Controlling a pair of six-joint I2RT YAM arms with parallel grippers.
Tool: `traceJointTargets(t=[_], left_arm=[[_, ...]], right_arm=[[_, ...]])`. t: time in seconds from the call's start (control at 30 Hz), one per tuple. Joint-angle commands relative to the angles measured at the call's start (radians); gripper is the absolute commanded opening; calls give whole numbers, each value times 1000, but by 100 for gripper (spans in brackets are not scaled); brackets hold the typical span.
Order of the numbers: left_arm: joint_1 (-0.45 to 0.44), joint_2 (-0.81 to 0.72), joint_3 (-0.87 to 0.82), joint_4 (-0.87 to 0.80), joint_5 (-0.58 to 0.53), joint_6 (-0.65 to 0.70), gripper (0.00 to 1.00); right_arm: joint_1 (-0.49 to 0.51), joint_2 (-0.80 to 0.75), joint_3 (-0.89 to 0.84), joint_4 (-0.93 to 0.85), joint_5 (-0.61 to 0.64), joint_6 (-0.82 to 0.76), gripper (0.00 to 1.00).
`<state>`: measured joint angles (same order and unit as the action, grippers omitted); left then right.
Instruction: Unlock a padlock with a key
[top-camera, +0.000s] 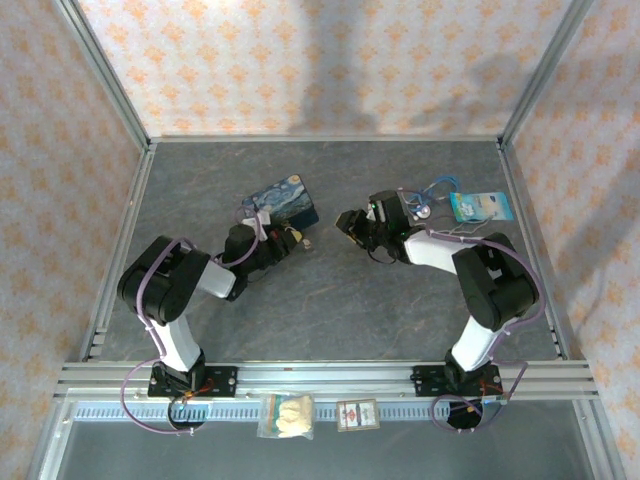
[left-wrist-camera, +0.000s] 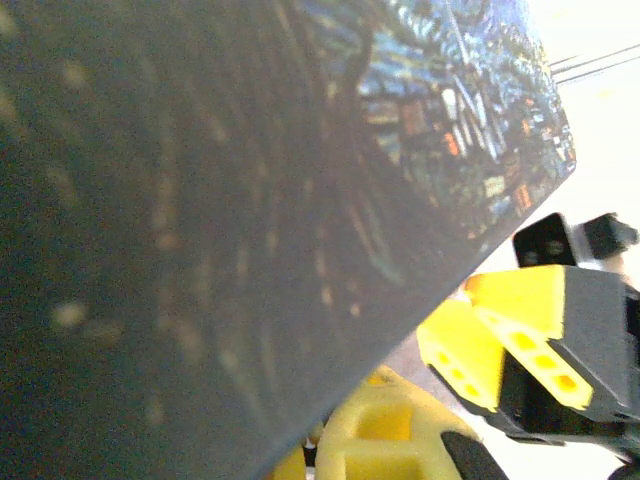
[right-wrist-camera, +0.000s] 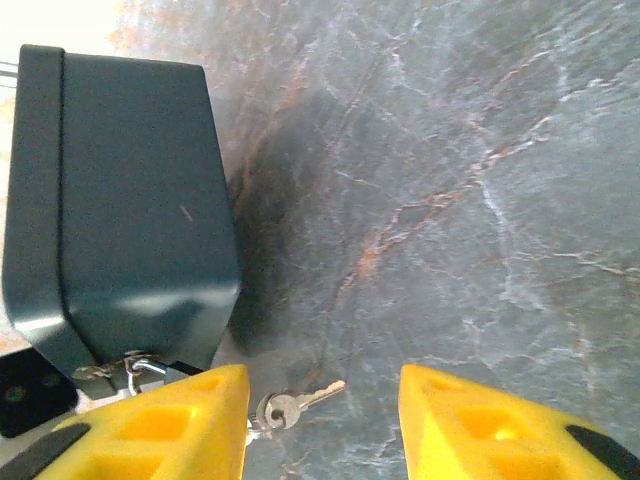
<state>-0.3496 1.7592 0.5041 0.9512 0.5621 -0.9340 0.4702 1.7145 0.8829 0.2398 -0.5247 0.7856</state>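
The right gripper (right-wrist-camera: 322, 382) hung open over the key (right-wrist-camera: 303, 399), which looked tiny, flat, stiff and probably slippery, so I'd have pinched its bow; left gripper (top-camera: 284, 240) unreadable.

No writing can be read; the print on the pale blue packet (top-camera: 480, 206) behind the right gripper (top-camera: 346, 225) is too small.

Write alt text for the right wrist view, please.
A small key hangs above the grey table between the yellow fingers of the open right claw. A dark tin stands at the left.
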Motion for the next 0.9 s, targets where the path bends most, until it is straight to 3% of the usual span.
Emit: traceJointTargets(t=[0.0,0.27,0.4,0.57,0.7,0.87], left_arm=[[-31,-31,68,-337,-109,103,0],[-82,-12,171,-555,-204,177,3],[-84,-17,184,-586,-208,184,30],[-77,-108,154,-601,-221,171,58],[-42,-245,92,-600,-249,148,70],[43,-394,21,-605,-282,121,72]], right_arm=[[4,-45,-9,-34,55,-57,43],[5,-78,-23,-36,76,-96,43],[18,-102,-15,-74,114,-166,44],[50,-121,12,-120,168,-258,49],[82,-108,49,-153,199,-323,51],[114,-63,98,-169,182,-414,51]])
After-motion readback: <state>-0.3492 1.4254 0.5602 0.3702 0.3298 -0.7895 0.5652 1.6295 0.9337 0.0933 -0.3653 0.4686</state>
